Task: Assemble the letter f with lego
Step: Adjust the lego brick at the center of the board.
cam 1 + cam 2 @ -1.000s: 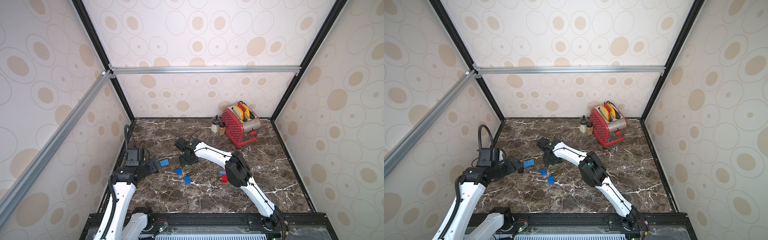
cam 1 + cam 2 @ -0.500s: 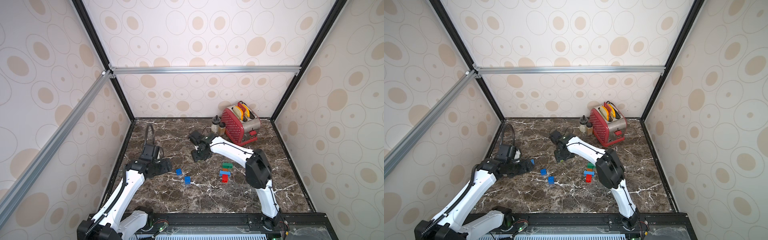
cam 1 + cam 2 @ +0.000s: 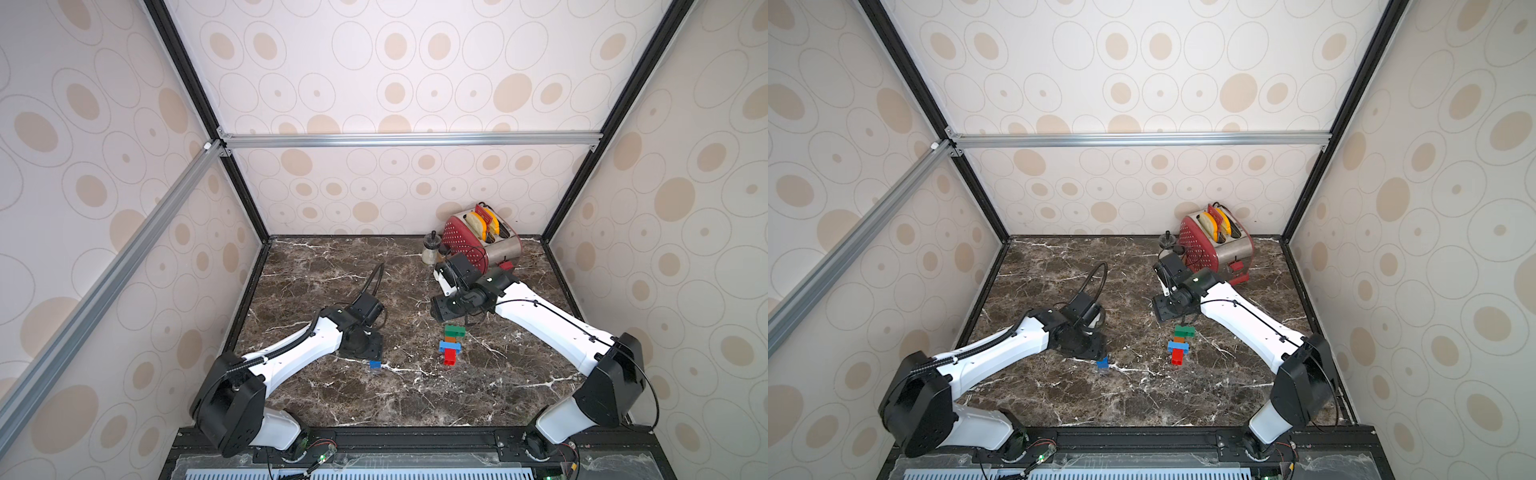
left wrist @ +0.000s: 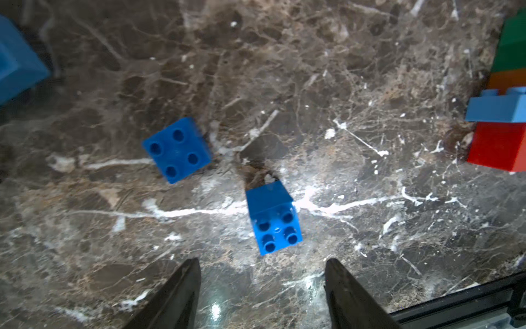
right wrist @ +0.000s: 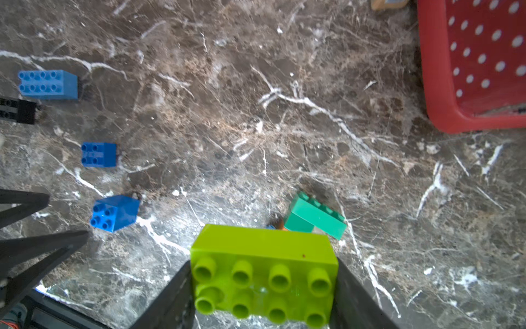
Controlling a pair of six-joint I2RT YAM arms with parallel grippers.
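Well to the left of the brick stack (image 3: 450,345) lies a blue oblong brick (image 5: 48,84). Closer to the stack sits a blue square brick (image 4: 177,150), studs up. Next comes the tipped blue brick (image 4: 273,219), resting on its side. The left gripper (image 4: 262,262) hangs over this patch with its jaws apart and nothing between them. The tipped blue brick lies just ahead of the fingertips, roughly centred on the gap, with its studded face turned toward the gripper. It shows in both top views as a blue spot at the gripper's edge (image 3: 1102,363). The left arm is plainly the nearer one, and a short reach forward should bring the jaws around the brick's plain sides. The stack itself lies flat on the table, running red, blue, orange, dark green. Just beyond its dark green end hovers the right gripper (image 5: 263,265), clamped on a lime green brick (image 5: 262,245) whose long axis spans the jaws. That axis is a little askew to the dark green brick (image 5: 316,218).
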